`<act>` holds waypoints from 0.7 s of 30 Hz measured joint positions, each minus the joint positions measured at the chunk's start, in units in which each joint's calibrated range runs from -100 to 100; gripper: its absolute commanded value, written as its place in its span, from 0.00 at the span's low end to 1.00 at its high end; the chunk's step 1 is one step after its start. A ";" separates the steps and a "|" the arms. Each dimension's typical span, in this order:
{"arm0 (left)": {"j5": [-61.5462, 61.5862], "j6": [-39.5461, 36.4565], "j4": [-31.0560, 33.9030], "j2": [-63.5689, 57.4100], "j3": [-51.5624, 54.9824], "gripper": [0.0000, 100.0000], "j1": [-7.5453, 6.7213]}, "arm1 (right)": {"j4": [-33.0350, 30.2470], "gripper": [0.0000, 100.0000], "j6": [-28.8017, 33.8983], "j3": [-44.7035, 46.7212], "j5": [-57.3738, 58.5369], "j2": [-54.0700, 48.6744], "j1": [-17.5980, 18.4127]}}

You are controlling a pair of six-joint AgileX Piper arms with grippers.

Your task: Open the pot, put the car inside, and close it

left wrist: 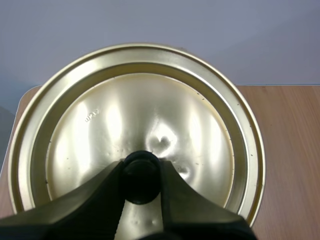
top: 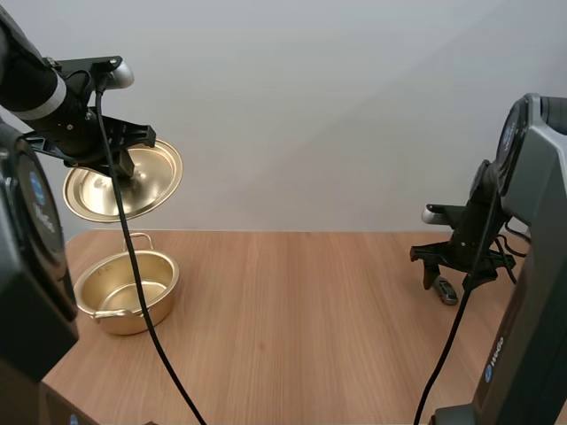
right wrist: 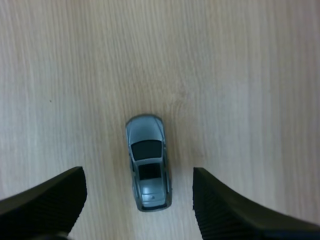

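At the high view's upper left, the left arm (top: 27, 80) is showing black casing with a pale grey band, then the black left gripper (top: 124, 168). At right, the right arm (top: 540, 204) is wearing dark grey shells with blue marks; the fingers (right wrist: 50, 205) of the right gripper (top: 449, 282) are showing ribs.
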 measured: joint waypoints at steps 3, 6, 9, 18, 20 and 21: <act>0.00 0.46 0.00 0.00 0.00 0.01 0.00 | 0.00 1.00 0.00 0.00 0.97 1.71 0.00; 0.00 0.70 0.00 0.00 0.00 0.01 0.00 | 0.13 1.00 0.00 0.00 0.97 2.88 0.00; 0.00 0.70 0.00 0.00 0.00 0.01 0.00 | 0.24 1.00 -0.22 0.00 0.97 3.15 0.00; 0.00 0.70 0.00 0.00 0.38 0.01 0.00 | 0.95 0.00 -2.04 0.00 0.40 3.26 0.00; 0.00 0.70 0.00 0.00 0.38 0.01 0.00 | 1.90 0.00 -1.72 0.00 0.40 3.26 0.00; 0.00 0.91 -0.07 0.00 0.38 0.00 0.00 | 2.82 0.00 -2.06 0.00 0.40 3.15 0.00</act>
